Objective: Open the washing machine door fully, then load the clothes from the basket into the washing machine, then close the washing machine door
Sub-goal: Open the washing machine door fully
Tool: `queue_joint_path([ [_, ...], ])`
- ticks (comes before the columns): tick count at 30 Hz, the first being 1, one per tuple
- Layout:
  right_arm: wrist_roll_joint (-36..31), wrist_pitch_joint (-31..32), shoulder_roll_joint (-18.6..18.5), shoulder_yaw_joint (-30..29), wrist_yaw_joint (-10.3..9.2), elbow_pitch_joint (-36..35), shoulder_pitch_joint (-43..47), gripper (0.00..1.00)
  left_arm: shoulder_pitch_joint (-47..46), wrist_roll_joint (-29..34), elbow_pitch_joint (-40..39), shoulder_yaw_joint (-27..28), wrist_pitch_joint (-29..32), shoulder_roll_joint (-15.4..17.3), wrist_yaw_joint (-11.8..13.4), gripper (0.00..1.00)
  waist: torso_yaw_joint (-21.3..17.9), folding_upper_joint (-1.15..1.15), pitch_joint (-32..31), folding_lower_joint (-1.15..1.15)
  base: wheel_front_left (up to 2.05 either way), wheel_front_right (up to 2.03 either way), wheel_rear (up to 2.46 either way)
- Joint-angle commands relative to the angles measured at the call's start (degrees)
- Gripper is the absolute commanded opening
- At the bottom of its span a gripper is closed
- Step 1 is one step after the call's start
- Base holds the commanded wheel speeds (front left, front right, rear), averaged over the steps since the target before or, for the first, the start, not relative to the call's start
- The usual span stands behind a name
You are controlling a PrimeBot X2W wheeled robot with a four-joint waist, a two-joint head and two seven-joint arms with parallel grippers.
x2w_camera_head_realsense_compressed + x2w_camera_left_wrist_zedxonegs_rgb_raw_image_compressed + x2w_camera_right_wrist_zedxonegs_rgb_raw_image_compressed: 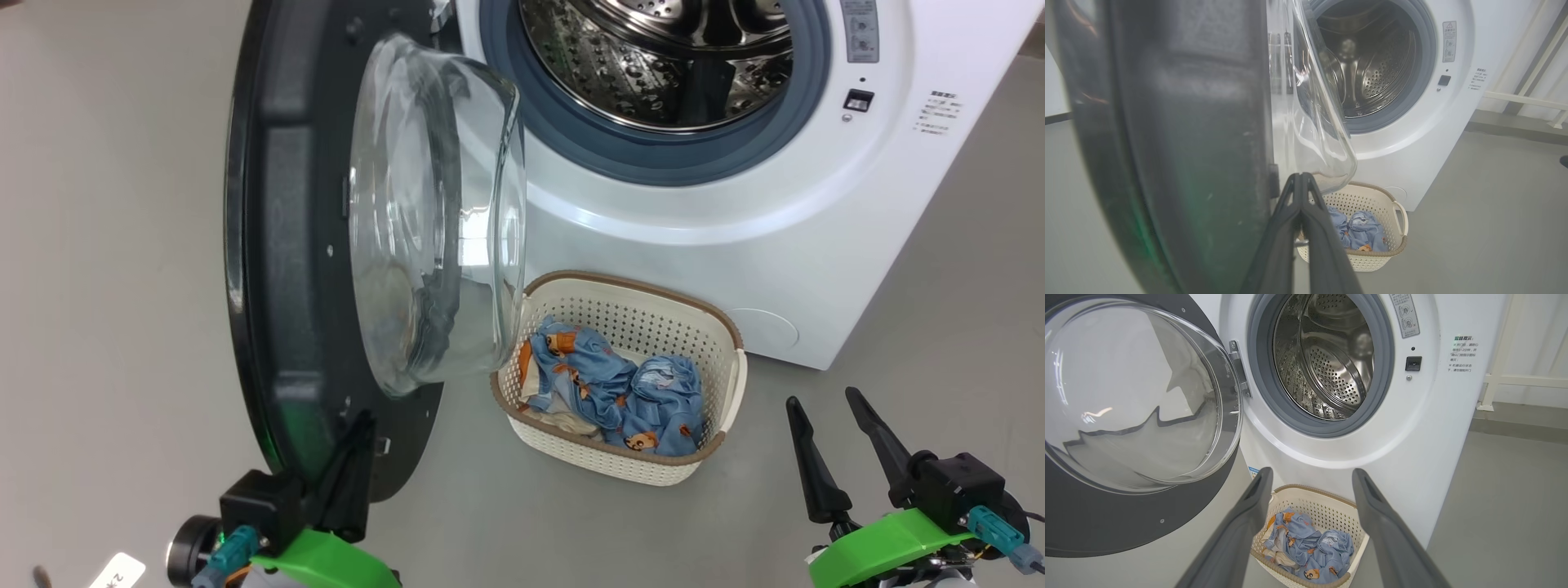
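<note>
White washing machine (1433, 437), small Chinese print (1462, 354)

Door (277, 245): swung out left of the washer (735, 245);
Basket (620, 282): on the floor (98, 245) before the washer, right of the door;
Clothes (645, 392): in the basket

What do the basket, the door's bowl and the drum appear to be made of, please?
The basket looks like matte cream plastic, moulded with holes. The door's bowl seems clear glass, glossy with reflections. The drum looks like shiny steel, perforated.
</note>
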Motion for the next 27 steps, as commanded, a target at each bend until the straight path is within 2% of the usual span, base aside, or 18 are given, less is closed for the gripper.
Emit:
queue_joint_path([
  [1,0.3,-0.7,-0.8,1.4,0.09,-1.3,-0.6,1.0,-0.7,-0.4,-0.3,3.2,-0.7,2.0,1.1,0.0,0.5,0.0,0.0,0.0,0.0,0.0,0.0],
  [11,0.4,-0.7,-1.3,2.1,0.09,-1.4,-1.1,1.0,-2.6,-2.1,3.7,6.5,-2.5,3.2,0.9,0.0,1.4,0.0,1.0,0.0,0.0,0.0,0.0],
  [27,0.7,-0.7,-3.4,3.5,0.09,-1.1,-2.3,1.0,-8.3,-6.1,13.5,15.1,-6.0,5.4,0.4,0.0,-0.4,0.0,3.4,0.0,0.0,0.0,0.0],
])
